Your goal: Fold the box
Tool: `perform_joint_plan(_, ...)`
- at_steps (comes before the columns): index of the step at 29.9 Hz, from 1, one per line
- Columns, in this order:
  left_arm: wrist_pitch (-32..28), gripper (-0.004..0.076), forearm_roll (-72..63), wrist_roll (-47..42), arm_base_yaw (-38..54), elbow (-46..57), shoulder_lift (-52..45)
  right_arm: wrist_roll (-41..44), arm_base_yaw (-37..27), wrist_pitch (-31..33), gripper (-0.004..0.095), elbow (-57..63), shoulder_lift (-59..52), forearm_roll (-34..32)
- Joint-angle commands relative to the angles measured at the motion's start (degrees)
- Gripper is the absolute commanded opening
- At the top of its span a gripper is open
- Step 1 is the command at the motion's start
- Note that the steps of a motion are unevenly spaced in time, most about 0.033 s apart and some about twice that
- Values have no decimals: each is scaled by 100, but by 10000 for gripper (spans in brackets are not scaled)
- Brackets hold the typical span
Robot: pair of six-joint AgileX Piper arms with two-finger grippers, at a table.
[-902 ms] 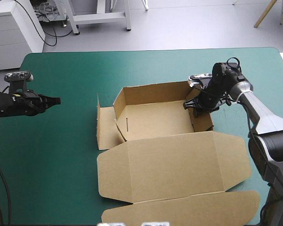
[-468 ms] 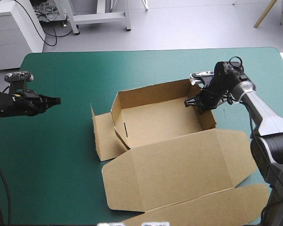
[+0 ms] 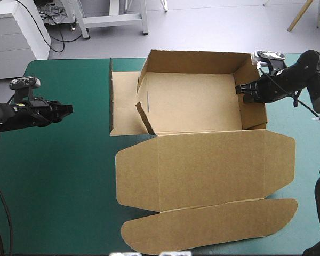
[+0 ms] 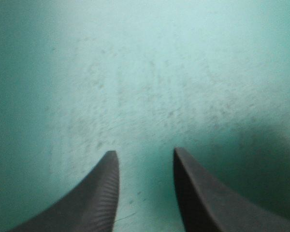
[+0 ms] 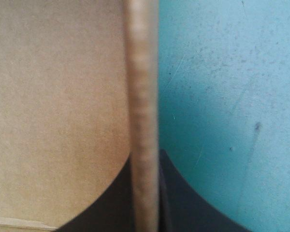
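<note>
Right gripper (image 3: pixel 245 90) clamps the brown box (image 3: pixel 194 106) by its right wall; left gripper (image 4: pixel 145 154) hovers with fingers parted; left flap (image 3: pixel 122 106) probably needs raising next

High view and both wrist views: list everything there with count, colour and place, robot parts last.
box: one, brown, middle to right of the table; an open tray with raised walls toward the far edge.
lid: one, brown, part of the box, flat toward the near edge.
side flap: one, brown, part of the box, out to the tray's left.
table: one, teal-green cover, under everything.
left gripper: one, black, over bare cover left of the box, fingers apart, holding nothing.
right gripper: one, black, at the tray's right wall, pinched on its edge.
</note>
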Motion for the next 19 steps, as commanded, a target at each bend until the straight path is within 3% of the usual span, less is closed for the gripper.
perform_joint_plan(1,-154,438,-1399,466,8,-158,-181,-52,-43,-60,-19,-178,-420,532)
perform_joint_plan(6,378,455,-2336,479,-15,-158,-172,-179,29,-60,-19,-178,-421,1218)
perform_joint_plan(11,1070,454,-2857,769,-82,-158,-172,-38,442,-393,-18,-178,-387,870)
perform_joint_plan(14,1374,454,-3055,781,-227,-158,-172,158,771,-898,-18,-178,-325,547)
perform_joint_plan(19,1514,454,-3133,781,-340,-158,-172,667,1142,-1385,-17,-178,-21,159)
